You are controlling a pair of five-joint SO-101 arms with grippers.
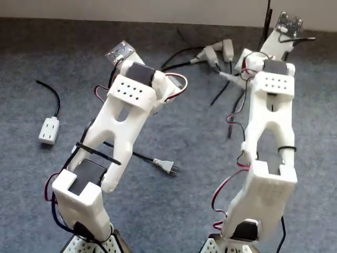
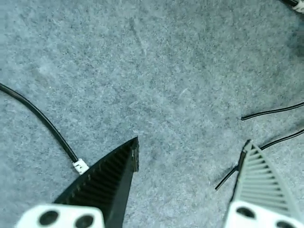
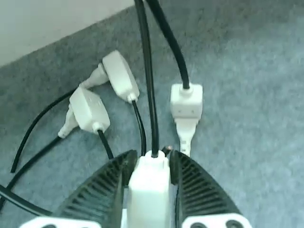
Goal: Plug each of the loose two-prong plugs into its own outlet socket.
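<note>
White outlet socket (image 3: 151,190) tight between right jaws; left jaws wide apart.

The grey, carpet-like surface (image 1: 195,132) carries several cords. Just ahead of the right hand (image 3: 151,154), which is clamped on a white cord end (image 3: 149,190), lies a white connector (image 3: 186,108) on a black cord. Two more white connectors (image 3: 88,110) lie close together, a little farther off to one side. A black cord with a small white tip (image 2: 80,166) lies just beside the left hand (image 2: 190,145). A white outlet socket (image 1: 48,130) and a loose two-prong plug (image 1: 167,166) lie well back from both hands.
</note>
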